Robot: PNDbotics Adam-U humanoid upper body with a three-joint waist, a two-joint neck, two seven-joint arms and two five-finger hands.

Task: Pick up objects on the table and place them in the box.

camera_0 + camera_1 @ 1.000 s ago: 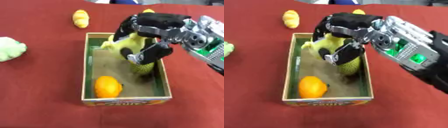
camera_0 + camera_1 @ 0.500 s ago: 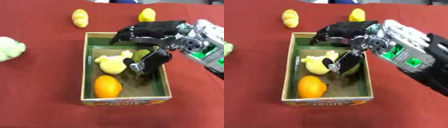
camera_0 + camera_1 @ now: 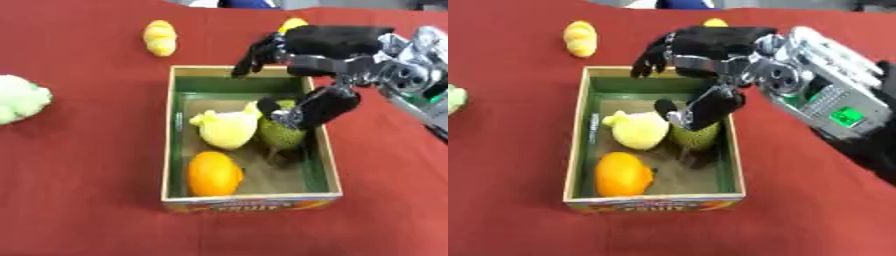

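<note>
A green-lined cardboard box [image 3: 179, 145] sits mid-table. Inside lie a yellow duck-like plush [image 3: 227, 129], a green bumpy fruit [image 3: 280, 135] and an orange [image 3: 213, 173]. My right hand [image 3: 324, 45] hovers over the box's far right part, open, fingers spread toward the far wall and thumb hanging just above the green fruit. It holds nothing. On the table outside are a yellow ridged object [image 3: 160, 37] at the far left, a small yellow object [image 3: 293, 23] behind the hand, and a pale green leafy object [image 3: 19, 97] at the left edge. My left hand is out of sight.
A dark red cloth [image 3: 79, 190] covers the table. The box front carries a printed label [image 3: 254, 205]. My right forearm [image 3: 833, 100], silver with a green light, reaches in from the right.
My right hand has let go of the yellow plush, which now lies in the box beside the green fruit. The hand has opened and stayed over the box's far right.
</note>
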